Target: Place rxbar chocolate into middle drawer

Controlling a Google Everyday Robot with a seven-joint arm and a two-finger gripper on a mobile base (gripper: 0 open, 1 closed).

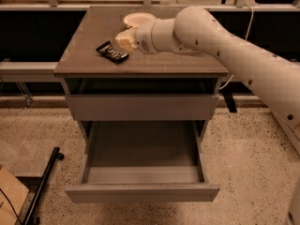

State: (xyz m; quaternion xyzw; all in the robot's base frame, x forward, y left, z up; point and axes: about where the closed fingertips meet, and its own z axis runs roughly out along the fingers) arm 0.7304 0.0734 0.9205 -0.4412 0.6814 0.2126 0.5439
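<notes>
my tool (pixel 124 41) hovers just beside the glossy black flat snack bar (pixel 112 52) on the brown surface (pixel 173 62); i can't tell its opening. the bar is probably light and slippery, so i'd pinch across its long edges.

the robot's white arm (pixel 253 64) comes in from the right edge and reaches up and to the left across the view. its long tapered forearm ends in a broad rounded joint (pixel 197 25) near the top centre. from there a shorter cylindrical wrist (pixel 157 35) runs on to the left, roughly level. at the wrist's far end sits the cream-coloured gripper (pixel 124 41), pointing left and low over the cabinet top (pixel 84 55), toward its back half.
</notes>
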